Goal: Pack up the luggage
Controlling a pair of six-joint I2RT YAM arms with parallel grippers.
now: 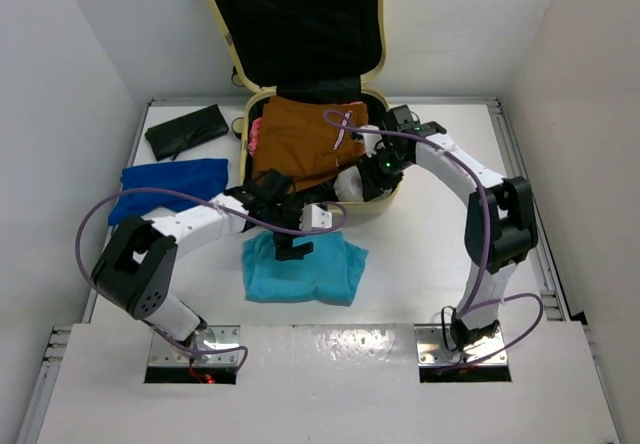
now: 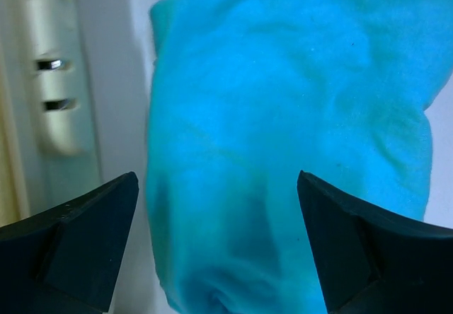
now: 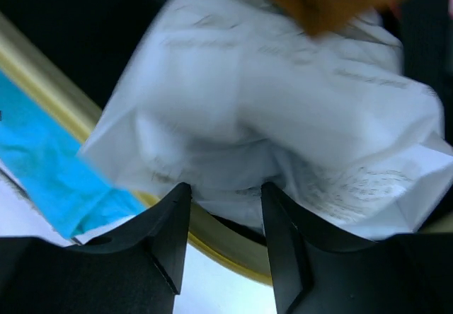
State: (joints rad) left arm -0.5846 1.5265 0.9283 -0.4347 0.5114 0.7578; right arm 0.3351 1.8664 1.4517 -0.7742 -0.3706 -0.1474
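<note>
Cream luggage [image 1: 300, 24] rim beneath right tool [image 3: 219, 190] gripping white packet [image 3: 283, 109]; left tool [image 2: 217, 179] spread, nearby.

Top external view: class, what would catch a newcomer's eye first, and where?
The open cream luggage stands at the far edge of the table, lid upright, an orange garment lying inside. A folded turquoise cloth lies on the table before it, under the open left gripper. The right gripper sits at a crumpled white packet at the luggage's near rim.
</note>
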